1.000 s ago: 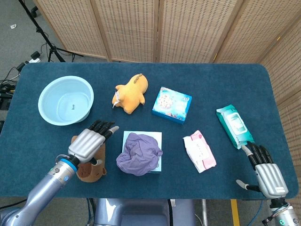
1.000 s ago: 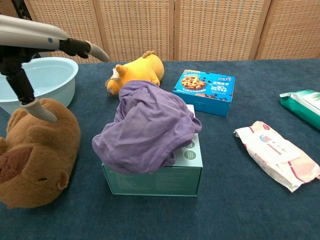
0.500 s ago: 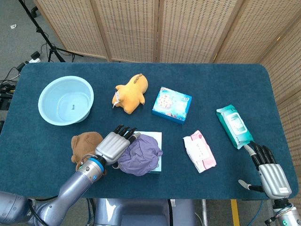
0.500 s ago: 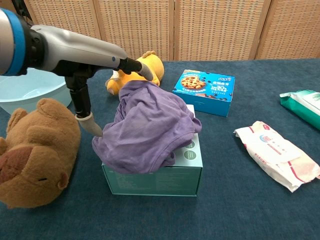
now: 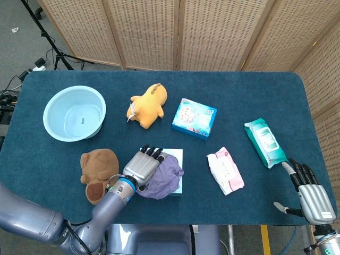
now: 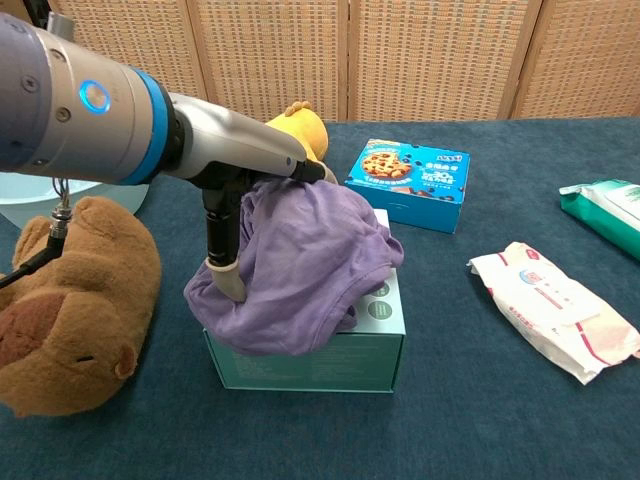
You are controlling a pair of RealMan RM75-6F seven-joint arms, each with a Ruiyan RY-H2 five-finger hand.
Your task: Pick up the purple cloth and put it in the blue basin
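Note:
The purple cloth (image 5: 164,175) lies crumpled on a teal box (image 5: 175,155) near the table's front. My left hand (image 5: 142,166) rests on the cloth's left side with its fingers spread over the top. In the chest view the left hand (image 6: 240,175) lies across the purple cloth (image 6: 315,255), and its thumb presses down into the left fold. The cloth still lies on the box. The pale blue basin (image 5: 52,101) stands empty at the far left. My right hand (image 5: 312,195) hovers by the table's front right corner, fingers straight and holding nothing.
A brown plush bear (image 5: 97,166) lies just left of the box, between it and the basin. A yellow plush (image 5: 147,104), a cookie box (image 5: 194,117), a pink wipes pack (image 5: 225,170) and a green wipes pack (image 5: 264,142) lie to the right.
My left hand has moved right from above the brown bear onto the purple cloth, and its thumb now presses the fold. The right hand has drifted slightly toward the right edge.

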